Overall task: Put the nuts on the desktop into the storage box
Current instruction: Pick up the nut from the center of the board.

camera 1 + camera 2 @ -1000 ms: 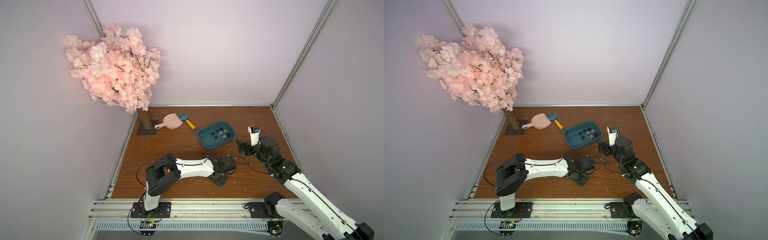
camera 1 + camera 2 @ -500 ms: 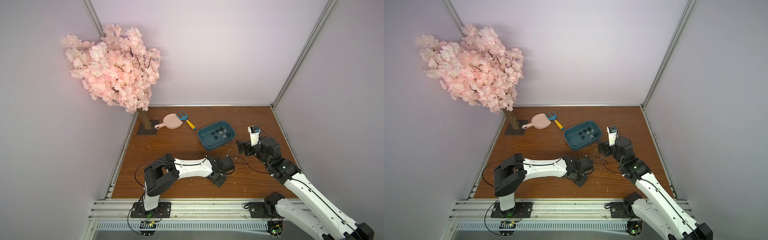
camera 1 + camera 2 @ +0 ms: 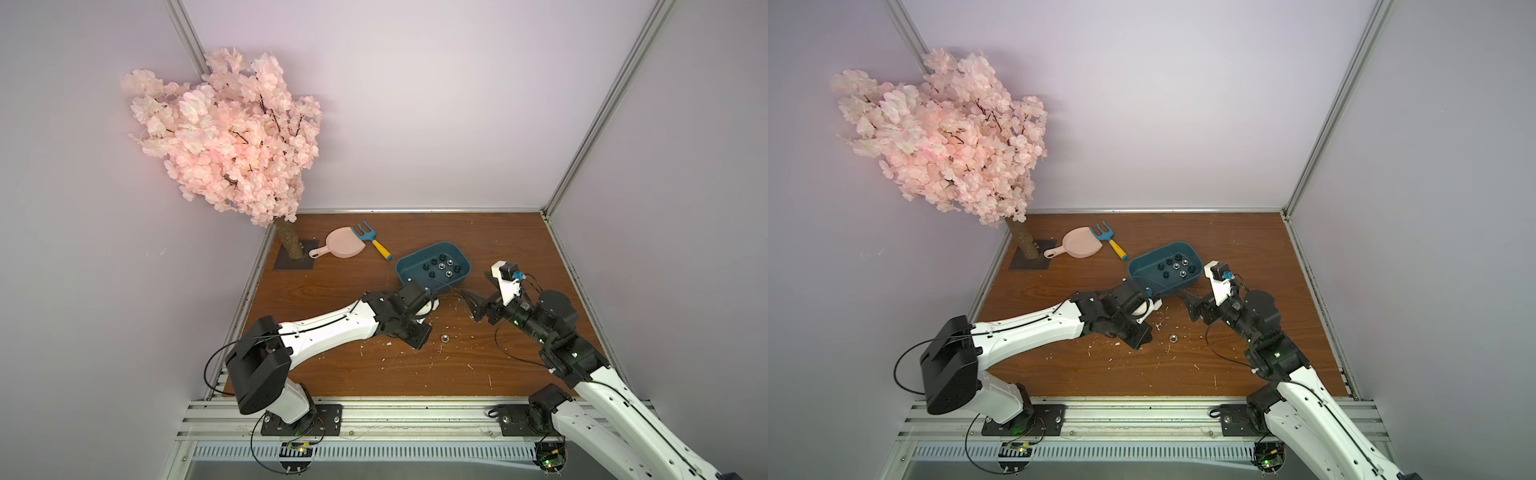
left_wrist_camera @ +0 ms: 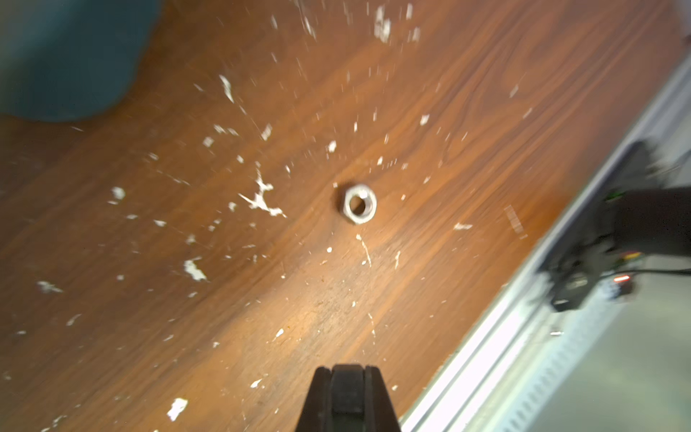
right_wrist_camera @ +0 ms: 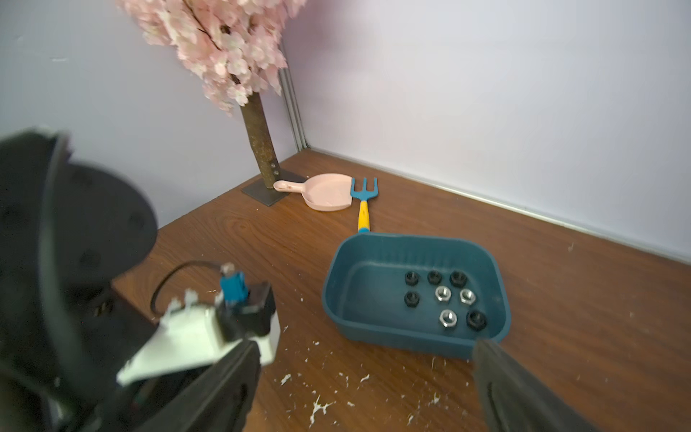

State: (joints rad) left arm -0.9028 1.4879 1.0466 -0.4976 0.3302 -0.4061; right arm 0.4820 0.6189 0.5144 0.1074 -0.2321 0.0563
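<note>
- Eight nuts [image 5: 443, 293] lie in the storage box [image 5: 415, 238], five black and three silver, so most of your job looks done.
- One silver nut [image 4: 359, 204] is left on the desktop [image 3: 332, 291], at 6 o'clock from the box. You can see no other loose one, though an arm could hide some.
- Your left gripper [image 4: 347, 392] sits near that nut, at its 9 o'clock and not touching it. Its jaws are pressed together with nothing between them.
- Your right gripper [image 5: 368, 348] hangs at 4 o'clock from the box, jaws spread wide and empty.
- Against a second ago, the left gripper has slid toward 10 o'clock and pinched shut. The nut, which the arm hid then, now lies in the open, and that reads as a missed grab. The right arm has moved a little too; the box and its contents have not visibly moved.
</note>
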